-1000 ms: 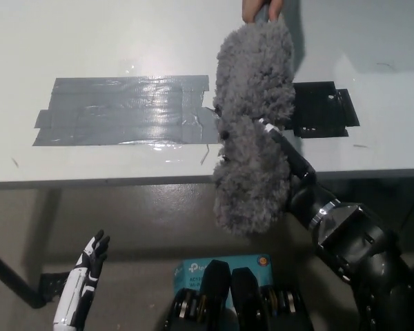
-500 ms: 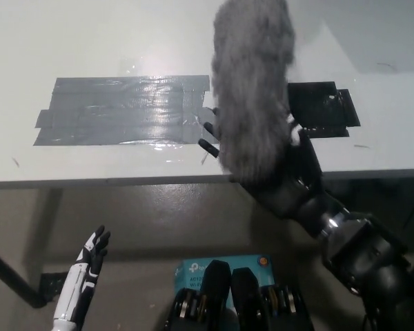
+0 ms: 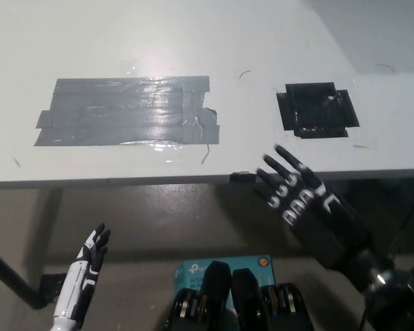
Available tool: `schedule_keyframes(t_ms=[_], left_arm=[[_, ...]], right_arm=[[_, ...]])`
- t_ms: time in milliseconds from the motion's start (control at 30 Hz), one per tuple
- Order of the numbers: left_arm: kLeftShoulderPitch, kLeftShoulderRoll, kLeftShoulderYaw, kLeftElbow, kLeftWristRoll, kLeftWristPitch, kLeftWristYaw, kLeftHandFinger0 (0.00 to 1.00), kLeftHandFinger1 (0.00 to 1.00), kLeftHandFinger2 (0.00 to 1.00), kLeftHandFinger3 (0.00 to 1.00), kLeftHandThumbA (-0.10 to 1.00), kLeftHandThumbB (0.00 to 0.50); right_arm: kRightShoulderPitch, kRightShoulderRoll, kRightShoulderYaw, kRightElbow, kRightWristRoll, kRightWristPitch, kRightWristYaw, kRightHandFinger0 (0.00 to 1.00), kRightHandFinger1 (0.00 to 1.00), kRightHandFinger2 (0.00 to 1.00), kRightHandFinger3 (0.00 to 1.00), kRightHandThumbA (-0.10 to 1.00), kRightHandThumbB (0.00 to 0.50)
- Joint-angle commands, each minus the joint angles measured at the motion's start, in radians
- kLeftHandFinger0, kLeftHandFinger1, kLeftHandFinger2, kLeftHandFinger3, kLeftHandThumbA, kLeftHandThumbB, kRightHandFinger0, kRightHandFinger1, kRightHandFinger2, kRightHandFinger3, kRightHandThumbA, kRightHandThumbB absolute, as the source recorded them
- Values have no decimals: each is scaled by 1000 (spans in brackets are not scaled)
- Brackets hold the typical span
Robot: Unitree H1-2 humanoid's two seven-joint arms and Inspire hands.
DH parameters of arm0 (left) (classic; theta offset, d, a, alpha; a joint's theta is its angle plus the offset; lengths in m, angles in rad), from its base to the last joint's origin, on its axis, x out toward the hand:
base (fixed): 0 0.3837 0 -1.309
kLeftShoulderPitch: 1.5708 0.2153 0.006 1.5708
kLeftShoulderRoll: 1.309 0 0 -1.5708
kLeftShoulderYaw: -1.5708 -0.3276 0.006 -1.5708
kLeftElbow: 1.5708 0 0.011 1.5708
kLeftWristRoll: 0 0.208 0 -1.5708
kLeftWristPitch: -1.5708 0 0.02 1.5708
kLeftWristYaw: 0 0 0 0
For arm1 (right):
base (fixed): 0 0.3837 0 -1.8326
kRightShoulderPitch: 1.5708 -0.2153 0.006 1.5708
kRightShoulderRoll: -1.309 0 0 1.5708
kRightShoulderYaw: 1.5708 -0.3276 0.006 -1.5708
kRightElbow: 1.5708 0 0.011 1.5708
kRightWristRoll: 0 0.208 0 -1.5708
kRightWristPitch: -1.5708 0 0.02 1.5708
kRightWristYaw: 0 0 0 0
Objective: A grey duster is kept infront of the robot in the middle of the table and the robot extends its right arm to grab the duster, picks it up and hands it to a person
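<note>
The grey duster is nowhere in the head view, and no person shows either. My black right hand (image 3: 300,196) hovers over the table's front edge at the right, open, fingers spread and pointing up-left, with nothing in it. My white left hand (image 3: 90,258) rests low at the bottom left, below the table edge, open and holding nothing.
The white table (image 3: 159,41) carries a large grey tape patch (image 3: 124,110) at the left-middle and a black tape square (image 3: 316,109) at the right. A blue box (image 3: 224,265) lies on the floor below the table's front edge.
The duster left my right hand and was carried up out of the picture. My right hand stayed open and drew back towards the table's front edge. The left hand stayed put.
</note>
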Motion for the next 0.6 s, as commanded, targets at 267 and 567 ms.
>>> schedule_keyframes(t_ms=[267, 567], left_arm=[[-10, 6, 11, -6, -11, -31, 10, 1000, 1000, 1000, 1000, 984, 351], [-3, 9, 11, -12, 3, -38, 14, 1000, 1000, 1000, 1000, 1000, 352]], right_arm=[[117, -238, 161, 172, -945, -350, -47, 1000, 1000, 1000, 1000, 999, 400], [99, -261, 240, 233, -1016, -300, -76, 1000, 1000, 1000, 1000, 992, 387]])
